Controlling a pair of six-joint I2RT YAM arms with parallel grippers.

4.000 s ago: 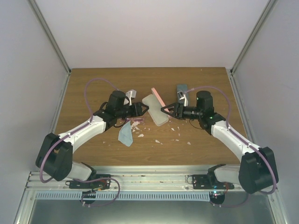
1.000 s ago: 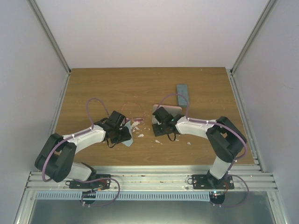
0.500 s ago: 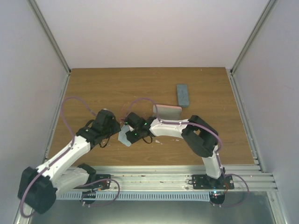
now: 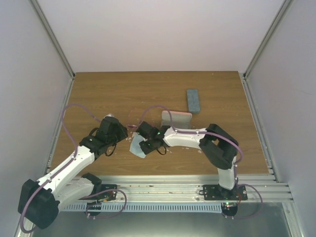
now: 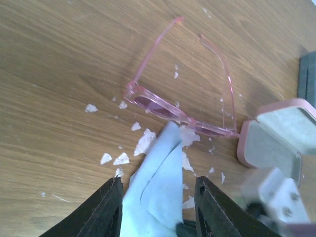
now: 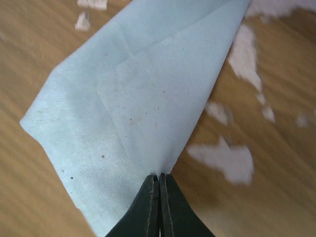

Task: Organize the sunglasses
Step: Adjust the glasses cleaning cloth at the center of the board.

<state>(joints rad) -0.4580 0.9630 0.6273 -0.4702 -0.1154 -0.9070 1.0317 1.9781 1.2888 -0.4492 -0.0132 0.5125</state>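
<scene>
R gripper (image 6: 159,184) pinched shut on edge of blue cloth (image 6: 143,94); L gripper (image 5: 158,197) part-open, empty.
Just ahead of L: pink sunglasses (image 5: 170,106) flat on table (image 5: 59,74), front bar crosswise, temples pointing away; nearer L arm, prob. its pick.

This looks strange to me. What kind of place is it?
Probably a robot test booth: white walls, a left arm and right arm bolted to a metal rail, and a wooden table.
</scene>
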